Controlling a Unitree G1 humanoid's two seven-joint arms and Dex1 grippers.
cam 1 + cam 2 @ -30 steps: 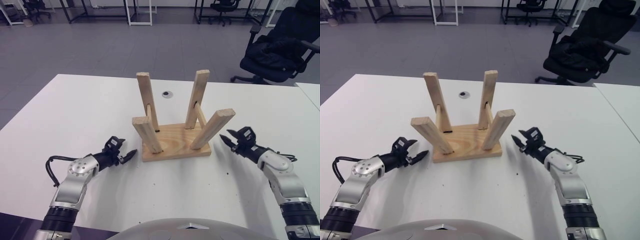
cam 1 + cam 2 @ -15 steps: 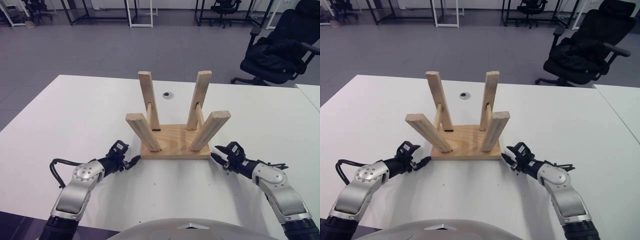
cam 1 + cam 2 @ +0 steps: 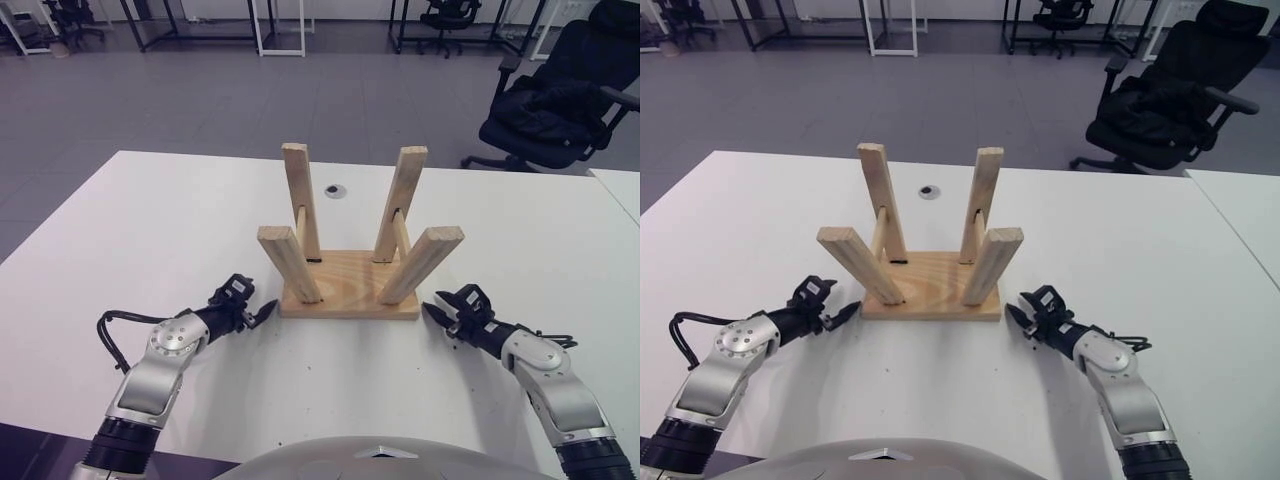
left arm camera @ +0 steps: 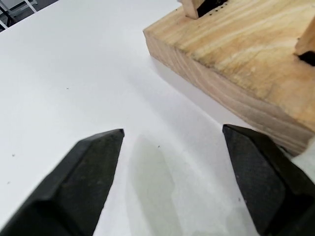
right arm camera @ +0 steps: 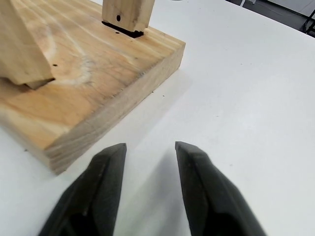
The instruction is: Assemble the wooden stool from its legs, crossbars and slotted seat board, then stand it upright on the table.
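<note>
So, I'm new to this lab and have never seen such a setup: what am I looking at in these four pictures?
This is a humanoid robot with two arms, each ending in a black two-finger gripper. The two wide pictures come from cameras in its head, looking down over a white table. The two close-ups come from cameras on its wrists, looking out between the fingers. On the table is a pale wooden stool, upside down: its flat seat board rests on the table and four wooden legs point up. The left gripper sits by the board's near left corner, the right gripper by its near right corner. Both are open and hold nothing.
</note>
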